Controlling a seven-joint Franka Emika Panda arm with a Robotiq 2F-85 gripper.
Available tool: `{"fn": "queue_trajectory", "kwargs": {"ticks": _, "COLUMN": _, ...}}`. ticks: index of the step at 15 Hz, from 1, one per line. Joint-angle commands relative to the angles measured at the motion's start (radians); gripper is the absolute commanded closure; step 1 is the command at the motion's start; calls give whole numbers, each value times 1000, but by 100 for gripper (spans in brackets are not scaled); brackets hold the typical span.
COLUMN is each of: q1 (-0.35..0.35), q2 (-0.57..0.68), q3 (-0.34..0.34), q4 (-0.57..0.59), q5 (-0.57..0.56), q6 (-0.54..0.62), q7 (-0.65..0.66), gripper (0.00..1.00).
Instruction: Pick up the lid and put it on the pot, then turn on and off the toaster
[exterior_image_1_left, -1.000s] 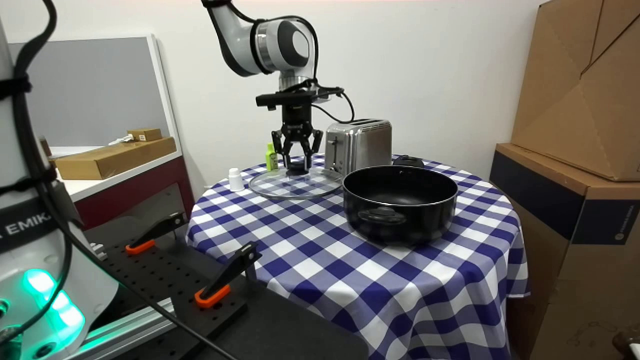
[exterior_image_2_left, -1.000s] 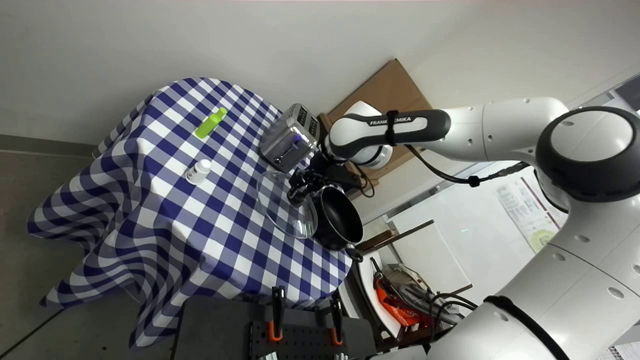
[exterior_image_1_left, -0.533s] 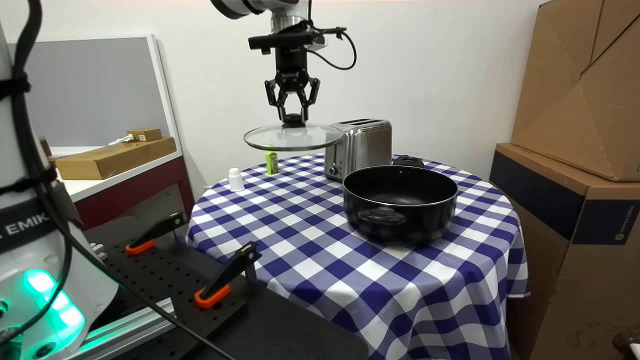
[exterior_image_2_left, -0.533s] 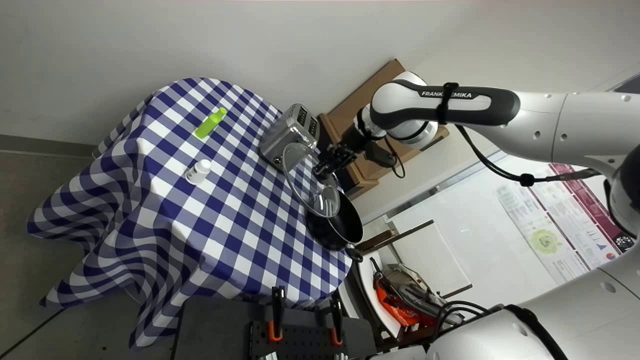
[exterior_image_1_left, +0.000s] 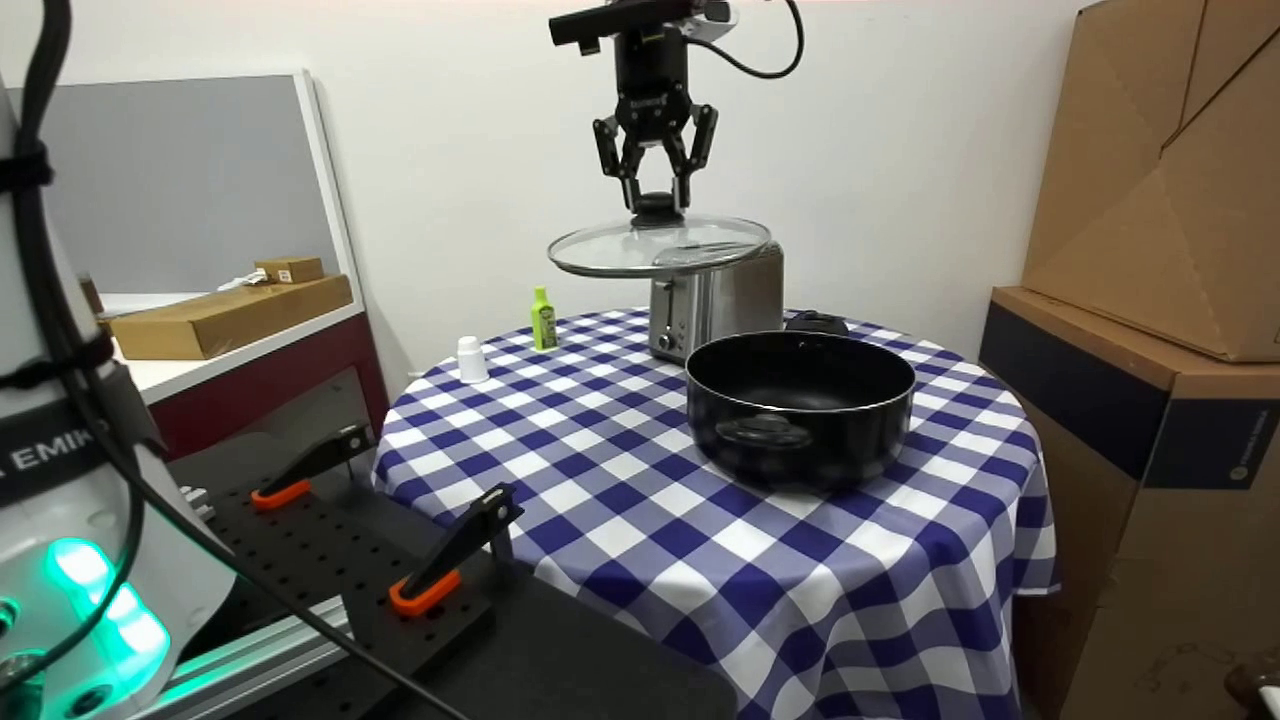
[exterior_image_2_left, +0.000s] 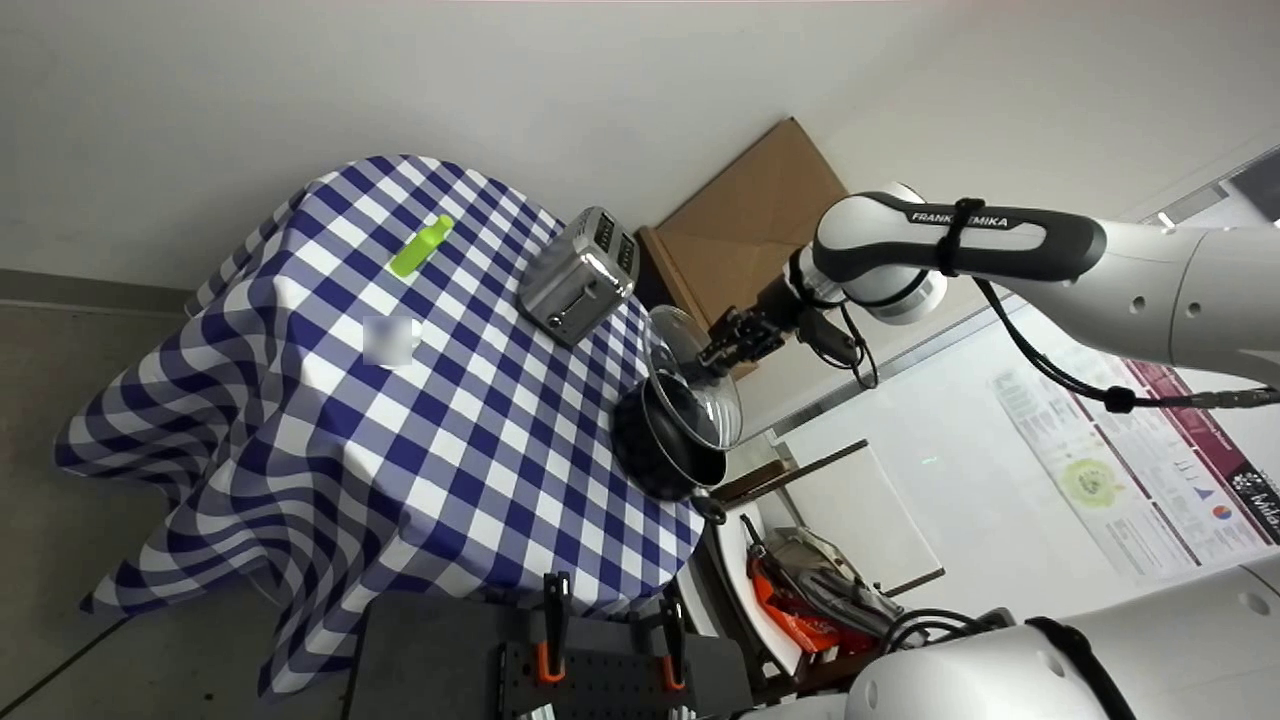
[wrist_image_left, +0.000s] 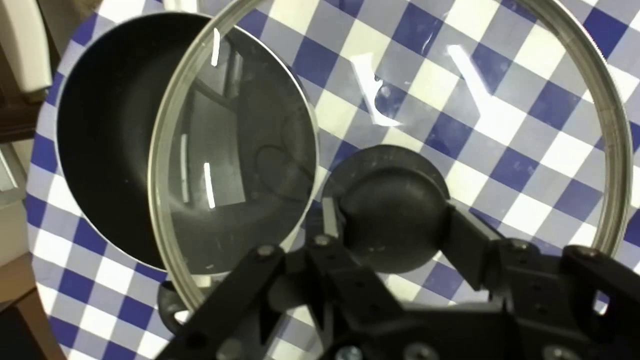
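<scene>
The clear glass lid (exterior_image_1_left: 605, 250) is held level in the air by its black knob. My gripper (exterior_image_1_left: 656, 197) is shut on the knob, with a finger on each side of it. The wrist view shows the lid (wrist_image_left: 500, 150) and the gripper (wrist_image_left: 392, 220) around the knob. The black pot (exterior_image_1_left: 800, 440) stands open on the table, lower than the lid. In the wrist view the lid's left part overlaps the pot (wrist_image_left: 110, 145). The silver toaster (exterior_image_1_left: 710, 310) stands behind the pot, partly seen through the lid. It also shows in an exterior view (exterior_image_2_left: 575, 285).
A white shaker (exterior_image_1_left: 471, 360) and a yellow-green bottle (exterior_image_1_left: 543, 322) stand on the checkered table (exterior_image_1_left: 560, 450). A small black object (exterior_image_1_left: 816, 322) lies behind the pot. Cardboard boxes (exterior_image_1_left: 1150, 200) stand beside the table. Two clamps (exterior_image_1_left: 455, 550) stick up from the black bench.
A second ago the lid was at the table top, with my gripper at its knob. The gripper has raised it and carried it sideways toward the pot. Pot and toaster have not moved.
</scene>
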Motion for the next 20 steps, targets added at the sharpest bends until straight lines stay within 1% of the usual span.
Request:
{"fn": "queue_trajectory", "kwargs": {"ticks": 1, "q1": -43, "q2": 15, "q3": -52, "q4": 4, "q5": -14, "q6": -6, "q7": -17, "gripper": 74}}
{"fn": "queue_trajectory", "kwargs": {"ticks": 5, "q1": -83, "q2": 61, "q3": -93, "q4": 26, "q5": -13, "q6": 2, "q7": -7, "gripper": 74}}
{"fn": "queue_trajectory", "kwargs": {"ticks": 11, "q1": -112, "q2": 139, "q3": -121, "q4": 64, "q5": -15, "q6": 57, "q7": 17, "gripper": 74}}
{"fn": "queue_trajectory", "kwargs": {"ticks": 16, "q1": -103, "q2": 244, "q3": -122, "q4": 143, "q5": -39, "q6": 111, "q7": 61, "gripper": 74}}
{"fn": "queue_trajectory", "kwargs": {"ticks": 20, "q1": -77, "q2": 323, "q3": -129, "q4": 210, "q5": -100, "q6": 130, "q7": 134, "gripper": 74}}
